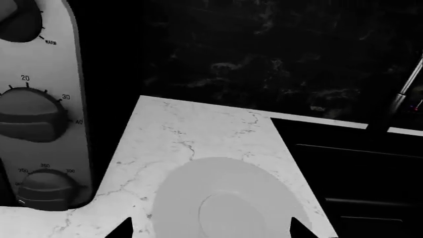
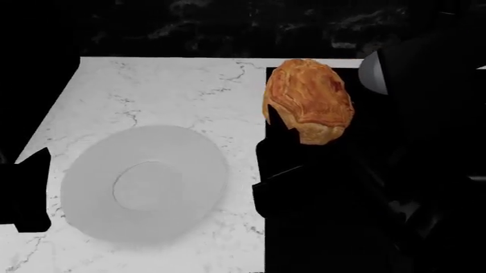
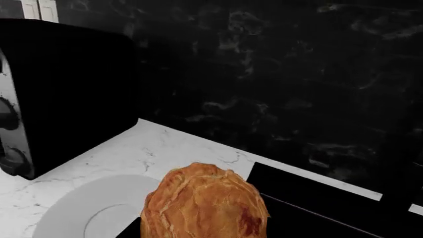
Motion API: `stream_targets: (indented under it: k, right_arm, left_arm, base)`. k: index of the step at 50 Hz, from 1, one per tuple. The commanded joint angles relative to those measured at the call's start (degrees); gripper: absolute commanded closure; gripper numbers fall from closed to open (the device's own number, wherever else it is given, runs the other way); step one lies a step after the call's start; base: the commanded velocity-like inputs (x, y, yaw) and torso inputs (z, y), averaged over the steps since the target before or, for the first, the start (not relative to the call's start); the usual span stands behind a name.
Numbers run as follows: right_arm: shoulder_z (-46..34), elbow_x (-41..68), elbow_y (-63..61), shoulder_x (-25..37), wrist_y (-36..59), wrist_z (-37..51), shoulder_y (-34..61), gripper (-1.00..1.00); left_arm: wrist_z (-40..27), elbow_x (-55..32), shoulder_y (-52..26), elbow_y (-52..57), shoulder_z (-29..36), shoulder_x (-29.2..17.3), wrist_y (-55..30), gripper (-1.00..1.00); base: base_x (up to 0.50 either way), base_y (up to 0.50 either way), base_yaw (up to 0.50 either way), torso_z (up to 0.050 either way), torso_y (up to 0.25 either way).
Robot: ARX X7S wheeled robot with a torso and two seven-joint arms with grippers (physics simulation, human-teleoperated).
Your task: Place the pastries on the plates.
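Note:
A plain pale grey plate (image 2: 144, 185) lies on the white marble counter (image 2: 152, 91). My right gripper (image 2: 300, 133) is shut on a golden-brown flaky bun (image 2: 310, 101) and holds it in the air just right of the plate, over the counter's right edge. The right wrist view shows the bun (image 3: 205, 203) filling the jaws, with the plate (image 3: 86, 213) below and beside it. My left gripper (image 1: 211, 233) hangs open just left of the plate (image 1: 225, 198), its dark fingertips (image 1: 122, 229) wide apart with nothing between them.
A toaster oven with round dials (image 1: 39, 114) stands close by the plate, its black body (image 3: 73, 89) showing in the right wrist view. A black surface (image 1: 357, 168) adjoins the counter's right side. A dark marbled wall (image 2: 227, 23) rises behind.

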Motion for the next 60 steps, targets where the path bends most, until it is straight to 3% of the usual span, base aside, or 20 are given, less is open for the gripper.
stream_targets:
  k: [1, 15, 37, 60]
  right_arm:
    - [1.4, -2.5, -0.3, -1.4, 0.5, -2.6, 0.1, 1.0]
    - [0.4, -5.5, 3.0, -3.6, -0.3, -4.0, 0.9, 1.0]
    - [-15.7, -26.3, 18.0, -18.6, 1.3, -22.7, 9.6, 1.0]
    - [-24.5, -34.7, 26.4, -26.1, -2.8, -29.9, 6.6, 1.0]
  left_arm:
    - [1.4, -0.1, -0.3, 0.0, -1.8, 1.5, -0.8, -1.0]
    - [2.0, 0.4, 0.5, -0.1, -2.0, 1.2, -0.1, -1.0]
    - [1.2, 1.3, 2.1, 0.6, -2.2, 1.5, 1.3, -1.0]
    - [0.7, 1.3, 2.8, 1.0, -2.6, 1.2, 1.9, -1.0]
  base:
    - [0.04, 0.5, 0.0, 0.0, 0.0]
    - [0.03, 0.3, 0.0, 0.0, 0.0]
    - [0.0, 0.0, 0.0, 0.0, 0.0]
    - [0.0, 0.0, 0.0, 0.0, 0.0]
